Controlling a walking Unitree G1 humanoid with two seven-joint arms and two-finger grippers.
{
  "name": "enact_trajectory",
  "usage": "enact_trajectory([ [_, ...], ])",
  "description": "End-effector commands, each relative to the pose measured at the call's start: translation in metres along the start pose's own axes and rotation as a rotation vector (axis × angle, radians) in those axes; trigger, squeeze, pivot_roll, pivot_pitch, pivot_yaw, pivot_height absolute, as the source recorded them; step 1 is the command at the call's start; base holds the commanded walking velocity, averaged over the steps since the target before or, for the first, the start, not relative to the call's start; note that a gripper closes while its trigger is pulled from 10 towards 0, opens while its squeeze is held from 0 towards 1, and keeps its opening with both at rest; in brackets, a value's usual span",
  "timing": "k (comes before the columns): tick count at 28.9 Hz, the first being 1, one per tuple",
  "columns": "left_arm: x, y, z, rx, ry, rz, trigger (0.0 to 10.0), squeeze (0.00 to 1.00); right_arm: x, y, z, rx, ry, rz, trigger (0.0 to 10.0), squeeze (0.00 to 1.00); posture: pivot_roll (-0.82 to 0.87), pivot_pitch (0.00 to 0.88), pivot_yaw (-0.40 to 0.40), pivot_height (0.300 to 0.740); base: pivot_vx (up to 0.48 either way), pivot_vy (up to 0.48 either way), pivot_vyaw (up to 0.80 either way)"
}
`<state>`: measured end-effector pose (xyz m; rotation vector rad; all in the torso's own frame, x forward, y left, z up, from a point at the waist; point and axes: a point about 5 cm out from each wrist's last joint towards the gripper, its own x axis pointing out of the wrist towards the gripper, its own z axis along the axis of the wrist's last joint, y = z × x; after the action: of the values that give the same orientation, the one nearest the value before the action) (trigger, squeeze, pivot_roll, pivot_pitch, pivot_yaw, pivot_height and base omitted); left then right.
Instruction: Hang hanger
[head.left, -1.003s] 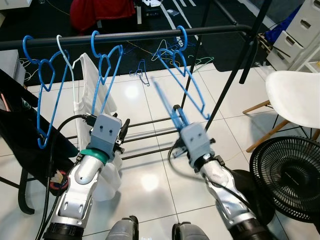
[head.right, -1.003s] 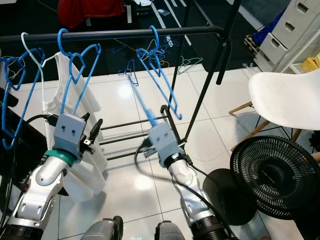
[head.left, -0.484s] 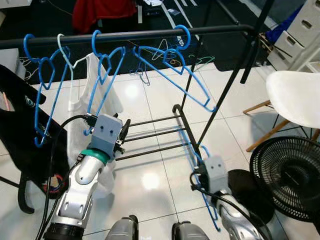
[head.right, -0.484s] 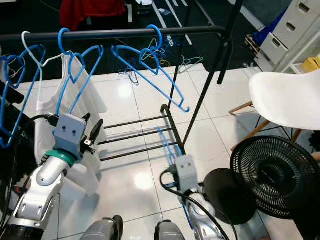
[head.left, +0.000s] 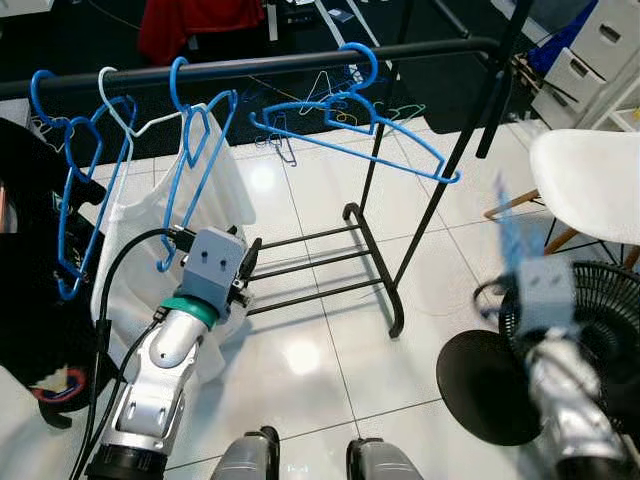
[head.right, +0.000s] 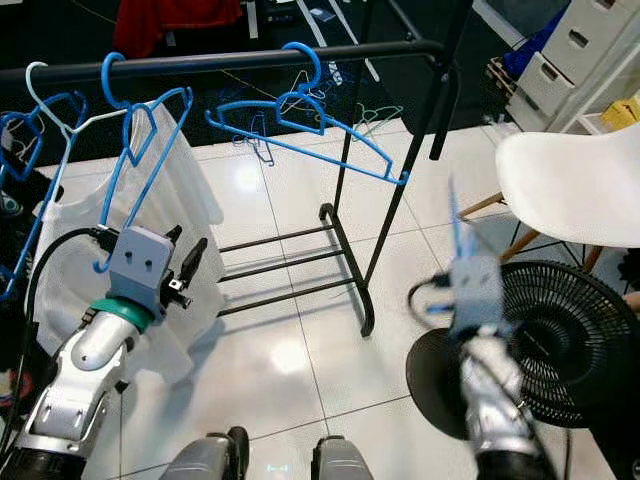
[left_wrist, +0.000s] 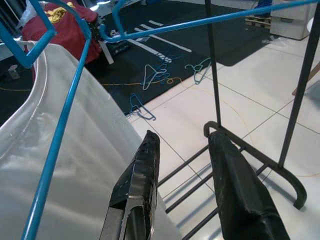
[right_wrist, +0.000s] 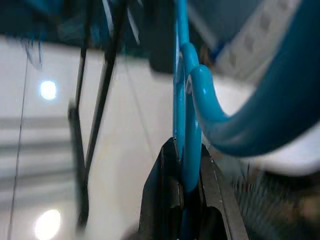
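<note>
A black rail (head.left: 250, 68) runs across the top and carries several hangers. A blue hanger (head.left: 350, 110) near its right end hangs swung almost level. Further left are a blue hanger (head.left: 195, 150), a white hanger (head.left: 125, 105) with a white garment (head.left: 215, 200), and another blue hanger (head.left: 70, 190). My right gripper (head.left: 520, 262) is blurred, far right over the fan, away from the rail. In the right wrist view it (right_wrist: 187, 150) is shut on a blue hanger (right_wrist: 186, 75). My left gripper (head.left: 247, 265) is raised below the rail, open and empty (left_wrist: 182, 140).
A white chair (head.left: 590, 180) and a black floor fan (head.left: 590, 340) stand to the right, with white drawers (head.left: 600, 40) behind them. The rack's black foot and rods (head.left: 370, 250) cross the tiled floor. Loose hangers (head.left: 280, 145) lie behind the rack. A black garment (head.left: 20, 300) hangs at far left.
My right arm has swung from under the rail down and far to the right, carrying a blue hanger. The blue hanger on the rail's right end has swung up to nearly level.
</note>
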<state>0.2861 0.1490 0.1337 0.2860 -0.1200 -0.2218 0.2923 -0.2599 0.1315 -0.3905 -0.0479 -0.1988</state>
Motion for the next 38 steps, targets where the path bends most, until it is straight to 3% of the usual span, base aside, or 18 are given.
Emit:
enact_trajectory([
  [1,-0.001,-0.004,-0.005,0.000,0.024,-0.021,10.0,0.00,0.003,0.006,0.019,-0.036,-0.098,0.069,10.0,0.00,-0.03,0.109,0.056,0.733,0.000,0.000,0.00],
  [5,-0.001,-0.003,-0.005,0.000,0.025,-0.019,10.0,0.00,0.005,0.019,0.054,-0.065,-0.240,0.161,10.0,0.00,-0.03,0.109,0.056,0.733,0.000,0.000,0.00],
  [8,-0.001,-0.003,-0.006,0.000,0.026,-0.019,10.0,0.00,0.004,0.022,0.061,-0.063,-0.262,0.178,10.0,0.00,-0.03,0.109,0.056,0.733,0.000,0.000,0.00],
  [11,-0.003,-0.004,-0.006,-0.001,0.029,-0.019,10.0,0.00,0.001,0.035,0.073,-0.018,-0.287,0.247,10.0,0.00,-0.02,0.114,0.052,0.733,0.000,0.000,0.00],
  [15,-0.003,-0.004,-0.006,-0.001,0.029,-0.020,10.0,0.00,0.000,0.043,0.075,0.004,-0.296,0.244,10.0,0.00,-0.02,0.116,0.052,0.733,0.000,0.000,0.00],
  [17,-0.002,-0.004,-0.006,-0.001,0.028,-0.019,10.0,0.00,-0.004,0.049,0.073,-0.003,-0.324,0.183,10.0,0.00,-0.02,0.117,0.046,0.733,0.000,0.000,0.00],
  [20,-0.002,-0.005,-0.007,-0.002,0.030,-0.016,10.0,0.00,-0.024,0.059,0.051,0.025,-0.276,0.031,10.0,0.00,-0.02,0.121,0.043,0.733,0.000,0.000,0.00],
  [22,-0.003,-0.005,-0.007,-0.002,0.031,-0.017,10.0,0.00,-0.031,0.061,0.045,0.032,-0.249,0.006,10.0,0.00,-0.02,0.122,0.047,0.733,0.000,0.000,0.00],
  [27,-0.004,-0.007,-0.008,-0.003,0.036,-0.030,10.0,0.00,-0.046,0.074,0.030,0.053,-0.180,0.054,10.0,0.00,-0.03,0.126,0.052,0.733,0.000,0.000,0.00],
  [30,-0.003,-0.007,-0.008,-0.002,0.036,-0.035,10.0,0.00,-0.047,0.081,0.028,0.059,-0.164,0.109,10.0,0.00,-0.03,0.123,0.057,0.733,0.000,0.000,0.00],
  [35,-0.001,-0.006,-0.007,-0.002,0.031,-0.028,10.0,0.00,-0.024,0.075,0.046,0.061,-0.244,0.194,10.0,0.00,-0.02,0.119,0.052,0.733,0.000,0.000,0.00],
  [38,-0.001,-0.006,-0.007,-0.003,0.031,-0.026,10.0,0.00,-0.020,0.075,0.051,0.071,-0.262,0.219,10.0,0.00,-0.02,0.119,0.052,0.733,0.000,0.000,0.00],
])
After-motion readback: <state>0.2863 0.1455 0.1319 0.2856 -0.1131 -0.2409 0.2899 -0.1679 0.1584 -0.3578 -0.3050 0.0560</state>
